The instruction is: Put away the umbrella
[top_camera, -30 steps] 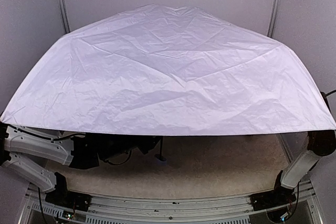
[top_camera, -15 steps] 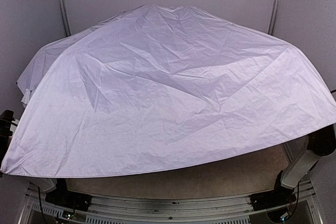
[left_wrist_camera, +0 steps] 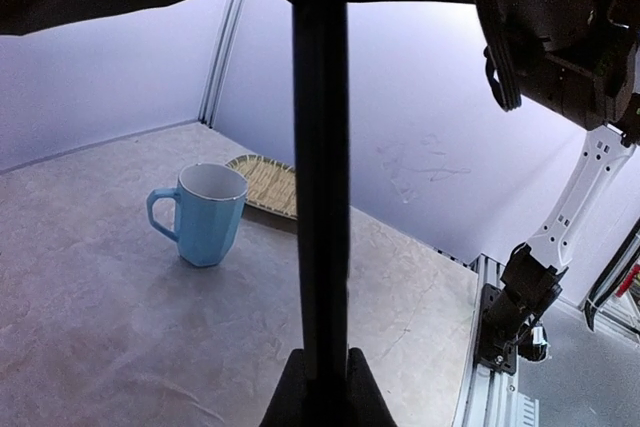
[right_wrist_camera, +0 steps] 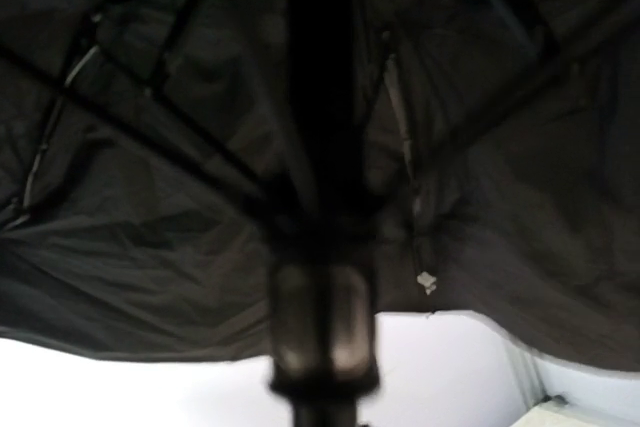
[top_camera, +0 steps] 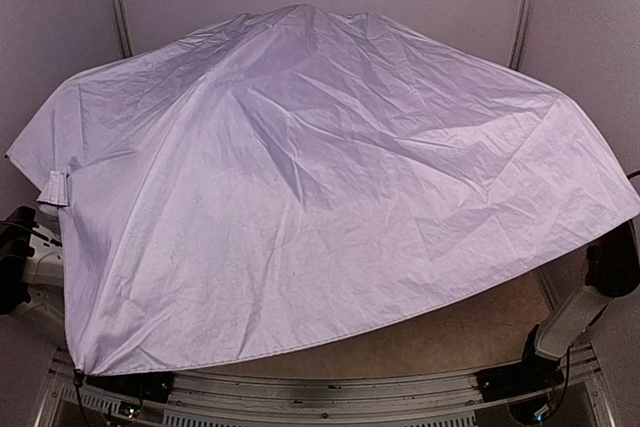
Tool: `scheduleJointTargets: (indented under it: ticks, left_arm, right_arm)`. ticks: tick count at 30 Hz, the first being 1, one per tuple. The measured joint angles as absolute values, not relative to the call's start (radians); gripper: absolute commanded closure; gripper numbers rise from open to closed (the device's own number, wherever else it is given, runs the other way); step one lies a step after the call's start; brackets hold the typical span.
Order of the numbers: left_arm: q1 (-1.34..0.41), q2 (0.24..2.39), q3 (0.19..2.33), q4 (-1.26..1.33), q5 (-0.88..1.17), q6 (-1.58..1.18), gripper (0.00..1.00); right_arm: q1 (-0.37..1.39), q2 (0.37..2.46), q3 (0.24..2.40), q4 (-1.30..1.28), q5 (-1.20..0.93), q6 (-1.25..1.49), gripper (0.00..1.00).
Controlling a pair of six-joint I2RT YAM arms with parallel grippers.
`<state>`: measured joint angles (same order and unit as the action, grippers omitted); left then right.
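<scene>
The pale lavender umbrella [top_camera: 320, 177] is open, and its canopy hides most of the table and both grippers in the top view. Its strap tab [top_camera: 52, 187] hangs at the left edge. In the left wrist view my left gripper [left_wrist_camera: 320, 392] is shut on the umbrella's black shaft [left_wrist_camera: 320, 177], which stands upright. The right wrist view looks up at the dark underside of the canopy [right_wrist_camera: 150, 197]. The shaft and its blurred runner [right_wrist_camera: 322, 327] sit dead centre and run down into my right gripper's jaws, which are opening.
A light blue mug [left_wrist_camera: 205, 215] stands on the table [left_wrist_camera: 110, 327], with a woven tray [left_wrist_camera: 265, 185] behind it. The right arm's wrist [left_wrist_camera: 560, 37] hangs high on the right. The table's near right corner [top_camera: 470, 342] shows below the canopy.
The canopy has tipped down towards the near left and gone slacker and more peaked. It now covers most of the left arm, which showed a second ago.
</scene>
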<state>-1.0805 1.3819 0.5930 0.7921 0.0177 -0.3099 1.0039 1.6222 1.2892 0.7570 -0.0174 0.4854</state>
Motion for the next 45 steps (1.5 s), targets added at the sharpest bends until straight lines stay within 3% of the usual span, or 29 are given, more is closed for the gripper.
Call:
scheduleJointTargets:
  ticks: [4,15,23,28,38,45]
  left_arm:
    - [-1.084,1.382,0.593,0.778,0.009,-0.322,1.0]
    - [-1.105,1.383,0.593,0.771,-0.009,-0.328,1.0]
    - [-1.107,1.383,0.593,0.77,-0.011,-0.328,1.0]
    - [-1.107,1.383,0.593,0.769,-0.016,-0.327,1.0]
    - [-1.107,1.383,0.593,0.742,-0.031,-0.326,1.0]
    - [-1.091,1.357,0.593,0.7,-0.033,-0.31,1.0]
  right_arm:
    - [1.004,1.622,1.291,0.785,0.052,0.455,0.57]
    - [1.004,1.626,1.346,0.805,0.117,0.385,0.6]
    - [1.004,1.629,1.346,0.77,0.135,0.382,0.49]
    - [1.004,1.629,1.346,0.737,0.149,0.381,0.54]
    - [1.007,1.629,1.346,0.698,0.177,0.364,0.9]
    - [1.008,1.629,1.365,0.652,0.145,0.359,0.94]
